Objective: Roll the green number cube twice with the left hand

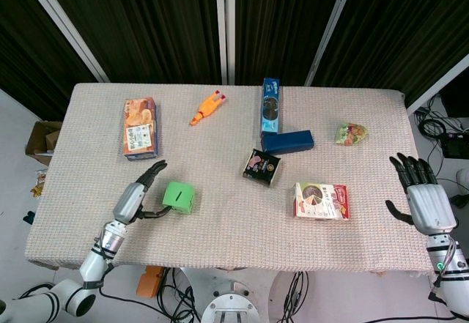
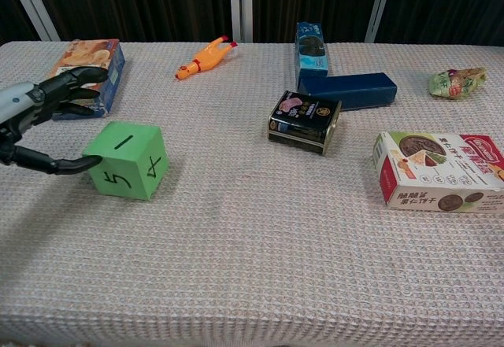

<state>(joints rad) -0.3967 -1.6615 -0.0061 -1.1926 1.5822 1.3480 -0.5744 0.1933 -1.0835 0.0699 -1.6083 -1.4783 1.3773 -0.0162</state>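
The green number cube (image 1: 177, 197) (image 2: 126, 160) lies flat on the woven table cover, front left. In the chest view it shows 1 on top, 5 toward me and 4 on its right face. My left hand (image 1: 135, 200) (image 2: 39, 119) hovers just left of it with the fingers (image 2: 79, 79) spread and off the cube. Only the thumb tip (image 2: 83, 162) touches the cube's left side. My right hand (image 1: 425, 198) stays open past the table's right edge, far from the cube, and shows only in the head view.
An orange box (image 1: 139, 127) (image 2: 85, 64) lies behind the left hand. A rubber chicken (image 1: 207, 108), a light blue cookie box (image 1: 270, 105), a dark blue box (image 1: 287, 141) and a black packet (image 1: 261, 166) fill the middle. A red-white box (image 1: 321, 201) and a snack bag (image 1: 352, 133) lie right.
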